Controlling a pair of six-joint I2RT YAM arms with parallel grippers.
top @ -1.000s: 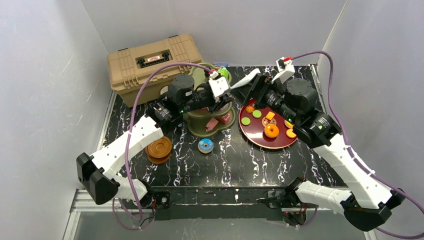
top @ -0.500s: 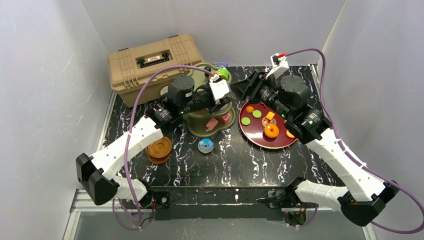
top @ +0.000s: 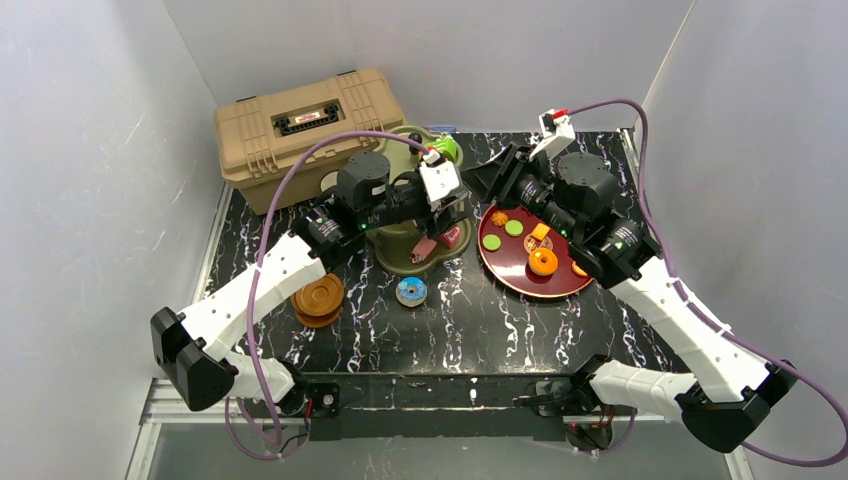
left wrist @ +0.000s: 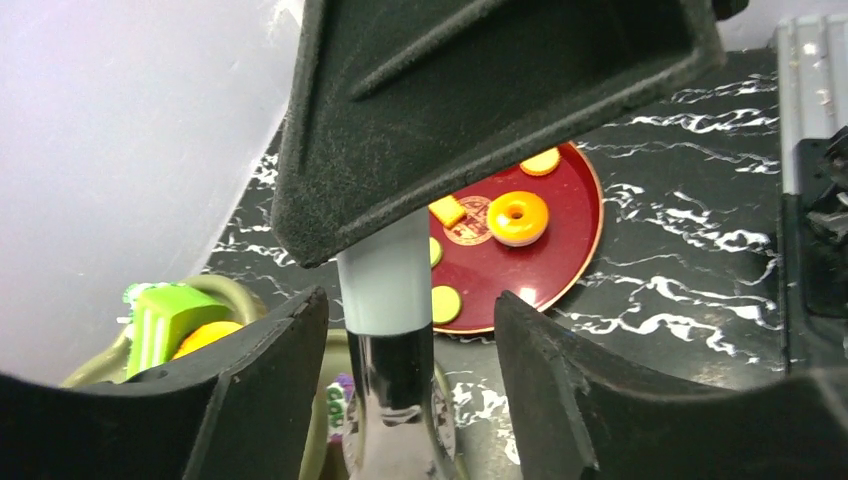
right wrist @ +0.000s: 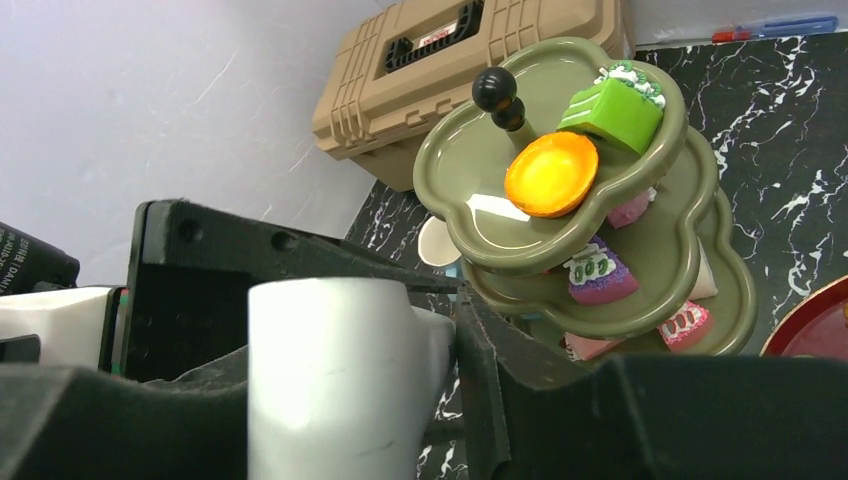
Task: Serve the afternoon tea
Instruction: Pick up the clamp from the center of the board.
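Sitting clamped in right hand (right wrist: 372, 425), white-handled utensil (right wrist: 330, 365)

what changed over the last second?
The right gripper swung in toward the left gripper and closed on the white-handled utensil; the left opened, letting it go. Stand, red plate, toolbox and saucers stayed put.

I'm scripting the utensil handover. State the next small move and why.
Probably the left end effector should back straight off the white-handled utensil. In the left wrist view its fingers stand clear of the utensil on both sides. The right end effector looks closed on it beside the olive-green stand, so the right alone seems to carry it.
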